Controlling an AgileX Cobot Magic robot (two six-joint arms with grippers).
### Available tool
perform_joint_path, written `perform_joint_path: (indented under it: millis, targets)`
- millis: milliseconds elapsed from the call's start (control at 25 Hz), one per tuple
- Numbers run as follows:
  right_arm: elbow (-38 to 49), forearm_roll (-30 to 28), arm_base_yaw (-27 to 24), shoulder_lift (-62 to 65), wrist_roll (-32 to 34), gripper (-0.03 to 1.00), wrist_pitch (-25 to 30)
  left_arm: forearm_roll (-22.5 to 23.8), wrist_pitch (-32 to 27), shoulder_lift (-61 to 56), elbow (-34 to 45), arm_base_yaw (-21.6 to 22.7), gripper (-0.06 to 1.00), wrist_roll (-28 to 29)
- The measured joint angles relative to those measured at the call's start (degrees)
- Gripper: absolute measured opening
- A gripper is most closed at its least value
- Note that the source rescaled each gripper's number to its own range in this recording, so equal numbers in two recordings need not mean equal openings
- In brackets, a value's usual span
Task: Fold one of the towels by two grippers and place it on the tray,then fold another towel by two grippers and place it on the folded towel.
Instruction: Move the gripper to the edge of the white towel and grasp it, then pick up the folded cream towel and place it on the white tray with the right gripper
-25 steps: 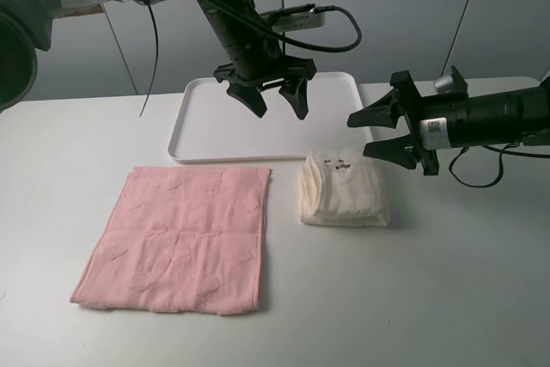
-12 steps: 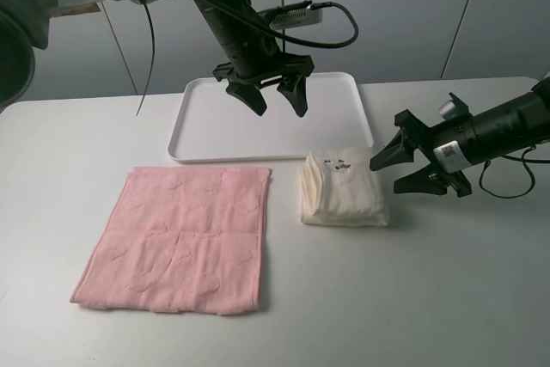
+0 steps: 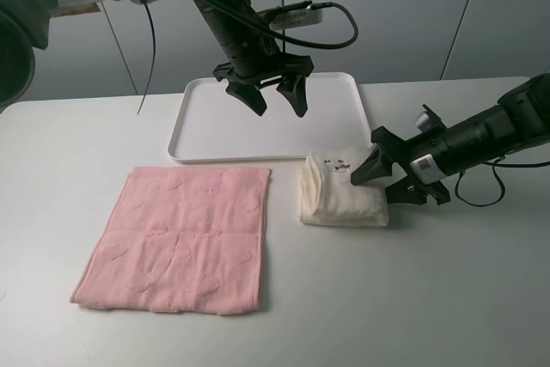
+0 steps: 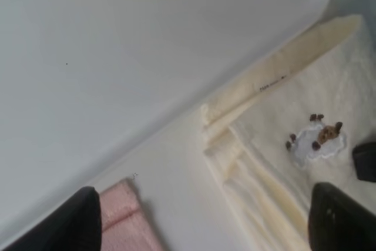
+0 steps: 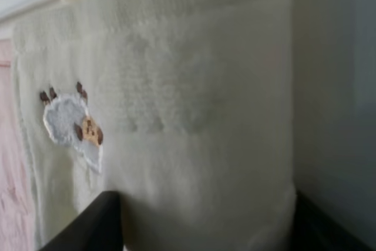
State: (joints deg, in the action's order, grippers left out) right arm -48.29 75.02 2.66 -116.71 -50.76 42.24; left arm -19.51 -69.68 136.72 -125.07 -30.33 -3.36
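One pink towel [image 3: 176,238], whole only overhead.

End effectors [image 3: 279,111] [image 3: 370,189], jaws spread

Lab; white table [image 3: 464,298], grey wall panels [image 3: 404,15]

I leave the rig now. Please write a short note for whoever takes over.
The left gripper is open, empty, above the tray.
The right gripper is open at the right edge of the cream-white towel, not closed on it.
That towel is folded, on the table in front of the tray.
The pink towel lies flat, unfolded.
Left: cream-white towel onto tray, fold pink towel, stack it on top.
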Motion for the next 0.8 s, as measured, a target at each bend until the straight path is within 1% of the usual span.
perform_joint_path:
  millis: [120, 160, 200, 280, 360, 400, 560, 600, 760, 800]
  targets:
    - [-0.3, 0.8, 2.4, 0.0, -0.2, 0.60, -2.3, 0.0, 0.0, 0.0, 0.0, 0.0, 0.92, 0.0]
    - [-0.3, 0.9, 2.6, 0.0, -0.2, 0.57, -2.8, 0.0, 0.0, 0.0, 0.0, 0.0, 0.92, 0.0]
    - [-0.3, 0.9, 2.7, 0.0, -0.2, 0.51, -3.3, 0.0, 0.0, 0.0, 0.0, 0.0, 0.92, 0.0]
    - [-0.3, 0.9, 2.9, 0.0, -0.3, 0.33, -4.1, 0.0, 0.0, 0.0, 0.0, 0.0, 0.92, 0.0]
    - [-0.3, 0.9, 2.9, 0.0, -1.0, 0.10, -4.1, 0.0, 0.0, 0.0, 0.0, 0.0, 0.92, 0.0]
    - [-0.3, 0.9, 2.9, 0.0, -1.2, 0.08, -4.1, 0.0, 0.0, 0.0, 0.0, 0.0, 0.92, 0.0]
    - [-0.3, 1.4, 2.9, 0.0, -3.0, 0.08, -3.0, -0.1, 0.0, 0.0, 0.0, 0.0, 0.92, -0.7]
    - [-0.3, 2.1, 2.9, 0.0, -3.2, 0.08, -2.3, -0.8, 0.0, 0.0, 0.0, 0.1, 0.92, -1.1]
    - [-2.3, 3.6, 2.9, 0.0, -4.0, 0.08, 2.9, -4.2, 0.0, -0.1, 0.0, 1.8, 0.92, -2.4]
    - [-3.4, 3.6, 2.9, 0.0, -3.9, 0.08, 4.3, -4.3, 0.0, -0.6, 0.0, 2.5, 0.92, -2.6]
